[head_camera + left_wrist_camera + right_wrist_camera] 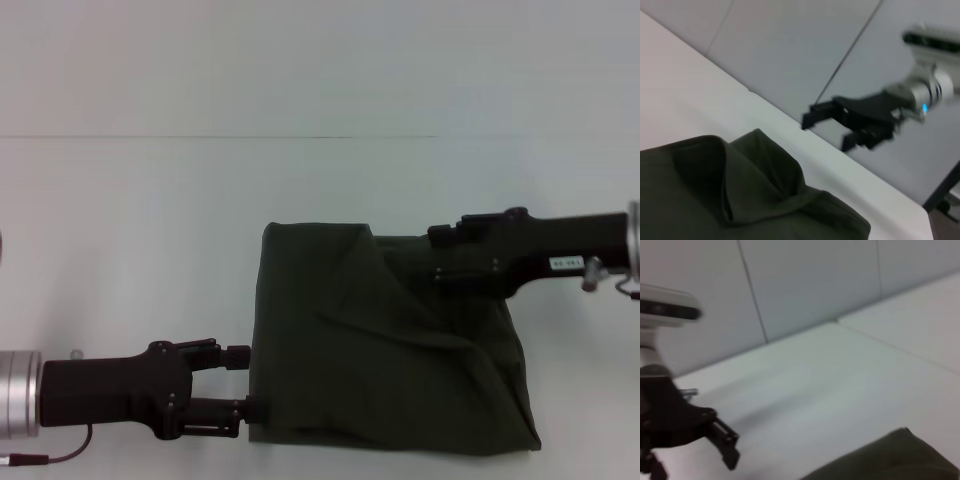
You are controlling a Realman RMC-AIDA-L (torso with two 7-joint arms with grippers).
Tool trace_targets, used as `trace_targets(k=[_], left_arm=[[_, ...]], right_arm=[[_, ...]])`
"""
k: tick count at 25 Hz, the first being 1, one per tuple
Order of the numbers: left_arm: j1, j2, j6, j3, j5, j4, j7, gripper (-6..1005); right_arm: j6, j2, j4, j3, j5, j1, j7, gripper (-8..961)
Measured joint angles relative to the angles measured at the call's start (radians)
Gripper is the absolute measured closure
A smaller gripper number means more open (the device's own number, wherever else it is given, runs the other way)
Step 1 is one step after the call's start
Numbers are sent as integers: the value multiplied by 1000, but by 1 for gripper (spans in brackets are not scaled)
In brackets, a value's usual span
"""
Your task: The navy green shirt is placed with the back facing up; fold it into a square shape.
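Observation:
The navy green shirt (390, 350) lies folded into a rough square on the white table, with a diagonal fold ridge across its top; it also shows in the left wrist view (740, 200) and the right wrist view (895, 460). My left gripper (245, 382) sits at the shirt's near left edge, open, its fingers hovering above it with nothing clamped. My right gripper (440, 255) hovers over the shirt's far right part. The left wrist view shows the right gripper (826, 134) above the table beyond the cloth, open and holding nothing.
The white table (150, 250) stretches bare to the left and behind the shirt, up to its far edge at a grey wall (320, 60). In the right wrist view the left gripper's finger (725, 442) shows above the table.

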Motion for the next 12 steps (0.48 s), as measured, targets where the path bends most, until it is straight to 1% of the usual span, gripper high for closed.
trace_targets(k=[3, 6, 8, 12], left_arm=[[10, -3, 8, 0, 0, 11, 51, 108], [20, -8, 21, -2, -1, 29, 73, 108], [23, -11, 26, -1, -1, 35, 83, 108], [24, -13, 39, 4, 0, 36, 96, 108]], right_arm=[[64, -5, -200, -198, -105, 26, 327, 209], [59, -2, -356, -350, -249, 67, 574, 209], [33, 1, -415, -421, -334, 106, 696, 209], [-25, 5, -433, -521, -468, 192, 887, 208]])
